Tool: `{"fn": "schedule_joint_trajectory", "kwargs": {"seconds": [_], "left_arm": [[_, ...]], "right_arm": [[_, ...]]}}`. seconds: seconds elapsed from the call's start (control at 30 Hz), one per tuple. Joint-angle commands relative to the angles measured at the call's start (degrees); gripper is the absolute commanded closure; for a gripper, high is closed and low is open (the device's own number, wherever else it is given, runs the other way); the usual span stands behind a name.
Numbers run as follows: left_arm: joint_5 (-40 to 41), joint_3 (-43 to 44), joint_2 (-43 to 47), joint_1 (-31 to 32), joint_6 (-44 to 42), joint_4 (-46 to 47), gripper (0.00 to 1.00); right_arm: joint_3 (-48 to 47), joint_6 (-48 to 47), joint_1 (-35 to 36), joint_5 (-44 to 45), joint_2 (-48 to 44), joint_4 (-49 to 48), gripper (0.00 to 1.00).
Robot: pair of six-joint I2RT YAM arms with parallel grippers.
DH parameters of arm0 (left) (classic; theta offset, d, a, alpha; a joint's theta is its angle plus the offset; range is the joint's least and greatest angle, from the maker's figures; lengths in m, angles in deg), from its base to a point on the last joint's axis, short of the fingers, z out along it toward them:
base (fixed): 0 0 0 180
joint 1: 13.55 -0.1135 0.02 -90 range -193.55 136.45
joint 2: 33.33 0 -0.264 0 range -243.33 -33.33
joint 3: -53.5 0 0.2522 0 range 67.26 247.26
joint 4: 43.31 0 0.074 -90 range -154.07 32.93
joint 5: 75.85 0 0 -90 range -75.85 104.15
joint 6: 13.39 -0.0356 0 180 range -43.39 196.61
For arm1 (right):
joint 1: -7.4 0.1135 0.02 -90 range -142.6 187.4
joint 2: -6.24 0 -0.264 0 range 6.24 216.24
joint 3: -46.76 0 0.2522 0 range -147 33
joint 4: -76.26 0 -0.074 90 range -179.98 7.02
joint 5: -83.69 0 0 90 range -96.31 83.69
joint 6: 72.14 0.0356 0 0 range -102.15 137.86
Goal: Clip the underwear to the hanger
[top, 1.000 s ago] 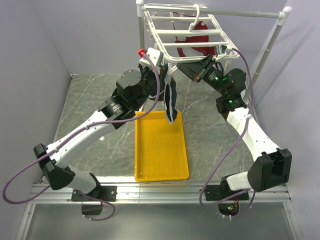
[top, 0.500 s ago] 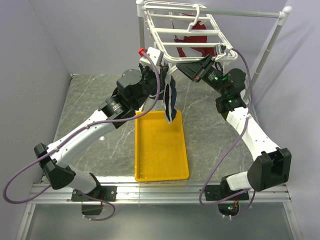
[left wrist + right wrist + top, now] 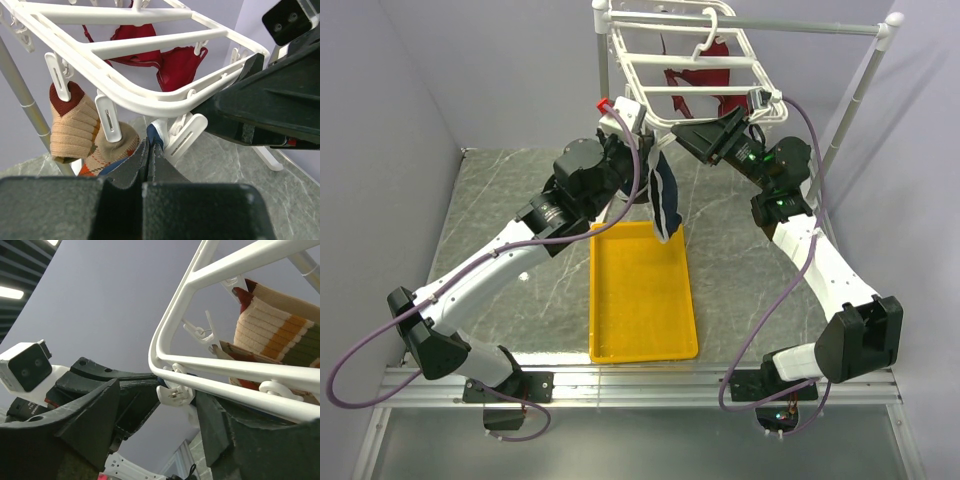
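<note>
The navy underwear (image 3: 665, 200) hangs below the front edge of the white hanger (image 3: 692, 68), over the far end of the yellow tray. My left gripper (image 3: 645, 152) is shut on its upper edge; in the left wrist view the jaws (image 3: 150, 146) pinch navy fabric (image 3: 154, 134) just under a white clip (image 3: 185, 137). The cloth's top edge meets that clip; whether the clip bites it is hidden. My right gripper (image 3: 695, 135) stands open at the same corner, its fingers (image 3: 95, 415) on either side of the clip (image 3: 175, 392), apart from it.
A dark red garment (image 3: 167, 65) and argyle socks (image 3: 75, 125) hang from other clips on the hanger. The yellow tray (image 3: 642, 310) lies on the marble table between the arms. The white pole stand (image 3: 865, 75) carries the hanger at the back right.
My right gripper has opened and let the clip go. The hanger's front edge has risen a little and the underwear has swung slightly right. The left gripper keeps its hold.
</note>
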Motion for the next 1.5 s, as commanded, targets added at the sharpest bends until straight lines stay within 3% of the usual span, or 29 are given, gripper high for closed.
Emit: {"fn": "schedule_joint_trajectory", "kwargs": {"seconds": [0.0, 0.1, 0.33, 0.73, 0.97, 1.13, 1.47], "left_arm": [[-1.9, -0.4, 2.5, -0.3, 1.3, 1.3, 1.00], [-2.0, -0.4, 2.5, -0.6, 1.4, 1.0, 1.00], [-2.4, -0.2, 2.3, -1.2, 2.0, -2.7, 1.00], [-5.3, 0.9, 1.4, -2.5, 5.3, -6.1, 1.00], [-7.2, 1.2, 1.2, -3.1, 7.3, -7.2, 1.00], [-8.7, 0.2, 1.3, -4.4, 8.9, -7.5, 1.00], [-10.9, -1.9, 2.3, -5.9, 10.8, -6.5, 0.95]], "right_arm": [[-1.6, 0.6, 0.3, 0.6, 1.0, 0.8, 0.30], [-1.9, -1.1, 0.2, -0.2, 1.0, 2.8, 0.19], [4.1, -10.1, -2.1, -5.1, -3.9, 6.9, 0.16], [12.6, -37.7, -1.9, -5.4, -13.2, 17.0, 0.22], [17.9, -52.1, -1.7, 0.1, -19.2, 19.9, 0.34], [18.1, -52.7, -1.8, 1.7, -22.6, 15.9, 0.37], [13.3, -45.1, -1.7, 7.8, -19.3, 11.2, 0.38]]}}
